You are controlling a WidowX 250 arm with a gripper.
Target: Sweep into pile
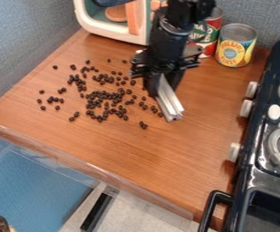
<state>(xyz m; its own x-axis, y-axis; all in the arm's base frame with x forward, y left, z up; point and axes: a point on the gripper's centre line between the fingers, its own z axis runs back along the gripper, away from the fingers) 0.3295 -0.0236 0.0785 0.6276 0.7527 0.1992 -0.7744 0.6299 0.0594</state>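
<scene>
The black gripper point(162, 89) hangs from the top over the middle of the wooden counter, its fingers shut on a pale grey-white bar-like tool point(170, 102). This tool slants down to the right, its lower end at or close to the counter surface; whether it touches, I cannot tell. Many small dark beans point(108, 97) lie scattered left of the gripper, densest in the centre of the patch. A few stray ones point(143, 124) lie just below and left of the tool's end, and others sit apart toward the left.
The wooden counter point(136, 154) has its front edge at the lower left. A yellow can point(236, 45) and a red can point(210, 34) stand behind the gripper on the right. A white toy appliance point(108, 28) is at the back left; a black stove point(260, 154) borders the right side.
</scene>
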